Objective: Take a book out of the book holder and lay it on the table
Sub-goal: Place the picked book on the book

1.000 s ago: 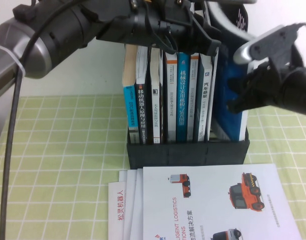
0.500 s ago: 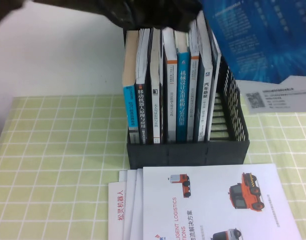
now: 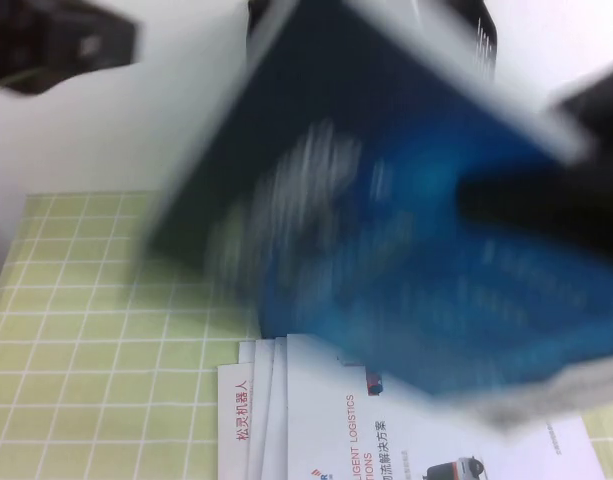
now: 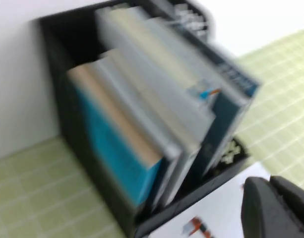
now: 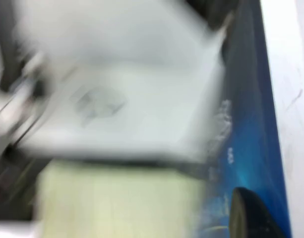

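Observation:
A large blue book hangs tilted in the air in front of the high camera, blurred. My right gripper is shut on it at its right side; in the right wrist view one finger presses on the blue cover. The book hides the black book holder in the high view. The left wrist view shows the holder with several upright books in it. My left arm is at the upper left. My left gripper is shut and empty, beside the holder's front.
A fan of white brochures lies on the green checked table mat in front of the holder; one also shows in the left wrist view. A white wall stands behind.
The blue book has come out of the holder's right end, gone up, and now swings down and left across the high view. My left arm has drawn back to the upper left.

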`<move>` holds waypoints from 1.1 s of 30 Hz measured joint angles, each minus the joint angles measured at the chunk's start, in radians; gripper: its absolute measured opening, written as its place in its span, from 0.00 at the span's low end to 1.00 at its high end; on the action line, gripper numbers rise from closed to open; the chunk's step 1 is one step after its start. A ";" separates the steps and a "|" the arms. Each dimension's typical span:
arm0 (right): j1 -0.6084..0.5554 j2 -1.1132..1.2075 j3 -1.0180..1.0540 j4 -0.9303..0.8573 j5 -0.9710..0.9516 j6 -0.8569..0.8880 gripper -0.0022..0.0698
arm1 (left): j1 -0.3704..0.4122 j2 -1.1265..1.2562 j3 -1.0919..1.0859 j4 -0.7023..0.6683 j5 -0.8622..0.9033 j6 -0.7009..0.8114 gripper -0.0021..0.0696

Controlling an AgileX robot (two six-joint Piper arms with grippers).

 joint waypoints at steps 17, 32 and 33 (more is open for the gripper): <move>0.449 0.292 0.000 -1.106 -0.313 0.587 0.21 | 0.042 -0.473 0.535 0.087 0.004 -0.155 0.03; 0.581 0.574 0.070 -1.481 -0.397 0.876 0.21 | 0.042 -0.535 0.557 0.095 0.004 -0.158 0.03; 0.581 0.576 0.072 -1.481 -0.398 0.876 0.21 | 0.038 -0.535 0.557 0.095 0.004 -0.158 0.03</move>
